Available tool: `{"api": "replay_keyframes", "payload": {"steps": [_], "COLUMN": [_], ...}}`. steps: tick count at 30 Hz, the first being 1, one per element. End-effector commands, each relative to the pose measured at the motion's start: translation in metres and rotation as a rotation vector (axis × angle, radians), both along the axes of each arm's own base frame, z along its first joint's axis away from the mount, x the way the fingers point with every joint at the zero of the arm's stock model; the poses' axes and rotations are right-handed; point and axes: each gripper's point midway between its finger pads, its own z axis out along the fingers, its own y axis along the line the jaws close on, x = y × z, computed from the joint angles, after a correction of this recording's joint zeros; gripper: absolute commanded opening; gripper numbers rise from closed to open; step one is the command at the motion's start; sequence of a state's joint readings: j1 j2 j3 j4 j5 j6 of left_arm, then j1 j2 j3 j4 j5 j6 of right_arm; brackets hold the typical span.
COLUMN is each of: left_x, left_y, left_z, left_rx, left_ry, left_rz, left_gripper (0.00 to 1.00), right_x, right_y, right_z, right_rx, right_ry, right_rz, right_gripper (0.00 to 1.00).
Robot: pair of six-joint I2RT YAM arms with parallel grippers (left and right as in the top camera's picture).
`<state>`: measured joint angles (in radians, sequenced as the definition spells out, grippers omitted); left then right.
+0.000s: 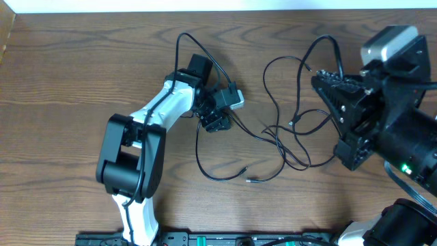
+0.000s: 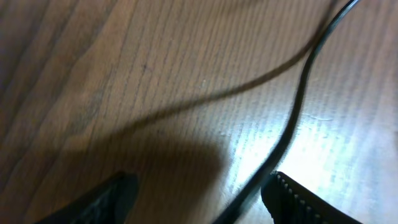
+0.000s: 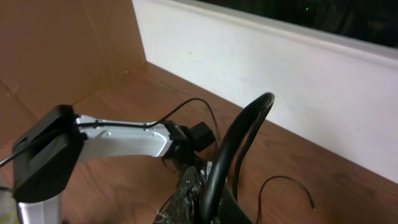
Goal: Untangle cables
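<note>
Thin black cord (image 2: 292, 121) lies looped; left end effector (image 2: 202, 186) released astride it, ready to pinch; right end effector (image 1: 318, 80) clenched on lifted strand.

Thin black cord (image 1: 198, 154) loops over the brown, streaky wood-grain table (image 1: 68, 89). At nine o'clock, left arm (image 1: 164, 106): white shell, black joints. At three o'clock, right arm (image 1: 355, 116): mostly black, tiny green light (image 1: 405, 167).

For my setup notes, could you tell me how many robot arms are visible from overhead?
2. The left arm is left of centre; the right arm is at the right edge. None appears hidden.
</note>
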<state>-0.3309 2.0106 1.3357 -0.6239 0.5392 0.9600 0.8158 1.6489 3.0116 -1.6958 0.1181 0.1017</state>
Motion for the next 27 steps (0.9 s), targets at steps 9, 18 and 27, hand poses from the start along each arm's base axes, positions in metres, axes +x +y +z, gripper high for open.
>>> {"api": "replay_keyframes", "payload": {"steps": [9, 18, 27], "left_x": [0.012, 0.062, 0.017], "left_y": [0.01, 0.153, 0.313], "left_z": [0.001, 0.163, 0.274], "left_rx": [-0.001, -0.111, -0.371], "left_ry": [0.017, -0.257, -0.397], "left_rz": [0.105, 0.738, 1.361], "left_gripper": [0.07, 0.07, 0.07], "right_x": [0.028, 0.037, 0.03], "right_y": [-0.015, -0.142, -0.212], "right_z": [-0.02, 0.013, 0.02], "right_rx": [-0.046, 0.064, 0.037], "right_ry": [0.067, -0.072, -0.125], "right_rz": [-0.202, -0.833, -1.155], "right_gripper": [0.01, 0.01, 0.01]}}
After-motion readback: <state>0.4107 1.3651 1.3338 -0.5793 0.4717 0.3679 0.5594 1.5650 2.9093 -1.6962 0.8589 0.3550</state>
